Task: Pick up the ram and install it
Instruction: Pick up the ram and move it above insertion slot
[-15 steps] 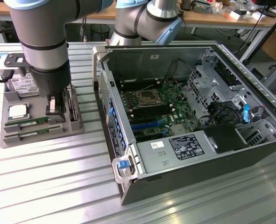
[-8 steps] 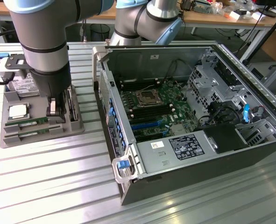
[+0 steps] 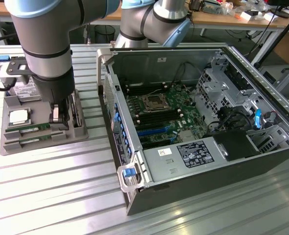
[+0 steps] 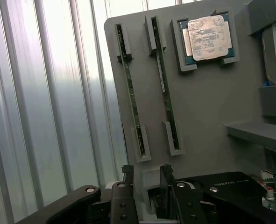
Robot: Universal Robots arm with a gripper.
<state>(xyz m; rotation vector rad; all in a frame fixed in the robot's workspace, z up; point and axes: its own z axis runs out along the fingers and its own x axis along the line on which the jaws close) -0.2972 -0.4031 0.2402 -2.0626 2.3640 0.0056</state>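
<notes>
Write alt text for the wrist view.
The open, empty hand hovers above a gray tray where two ram sticks stand on edge, side by side, in slotted holders. A processor chip and a hard drive sit in the same tray, which rests on a ribbed metal table.

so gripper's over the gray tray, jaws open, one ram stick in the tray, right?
Not one, two: the wrist view shows a ram stick and a second ram stick side by side in the gray tray. Gripper over it, jaws open: correct.
</notes>
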